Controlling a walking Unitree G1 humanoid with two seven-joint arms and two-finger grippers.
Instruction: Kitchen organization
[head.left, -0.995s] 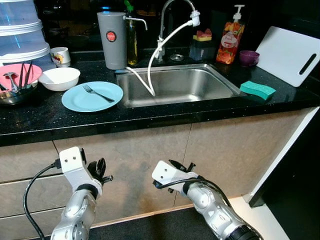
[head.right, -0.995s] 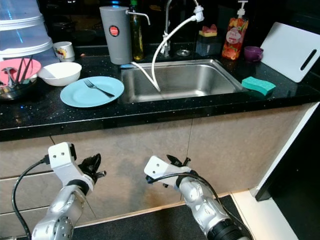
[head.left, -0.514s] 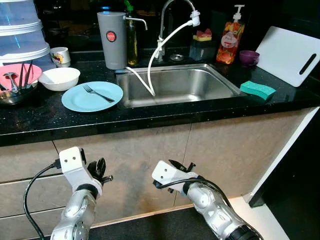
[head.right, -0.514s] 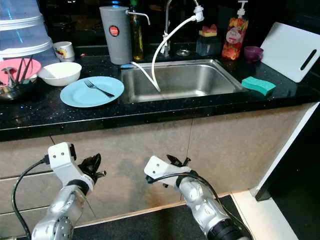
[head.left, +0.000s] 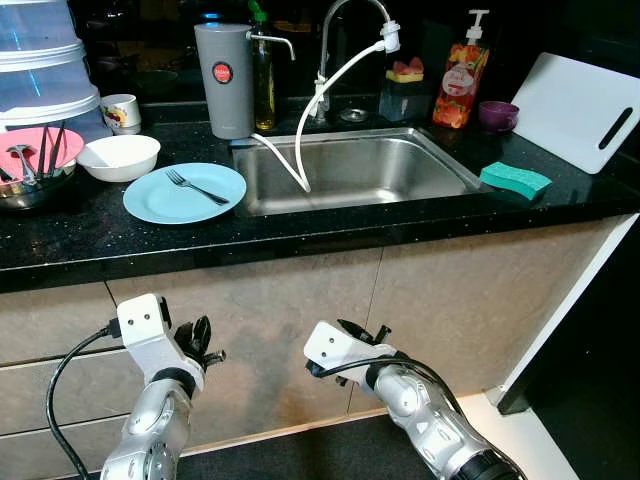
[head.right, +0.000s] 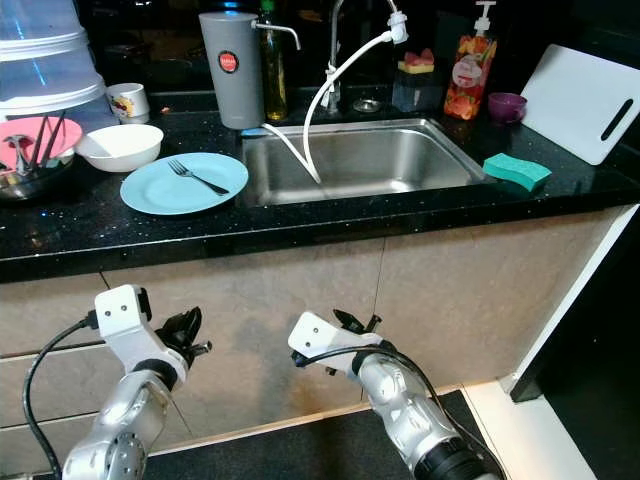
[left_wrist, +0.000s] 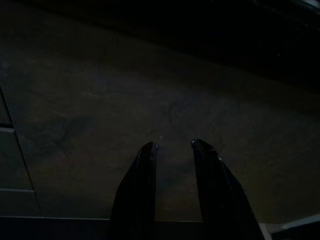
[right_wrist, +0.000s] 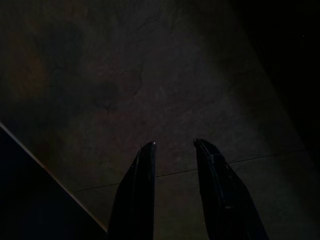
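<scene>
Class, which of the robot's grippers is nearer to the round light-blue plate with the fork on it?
Left. The left gripper hangs below the counter, almost under the light-blue plate; the right gripper hangs below the sink, farther along.

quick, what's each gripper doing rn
Left gripper: open, holding nothing, low by the cabinet front.
Right gripper: open, holding nothing, low by the same cabinet front.

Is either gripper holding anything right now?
No. The left gripper and right gripper are both open and empty, low before the cabinet.
</scene>
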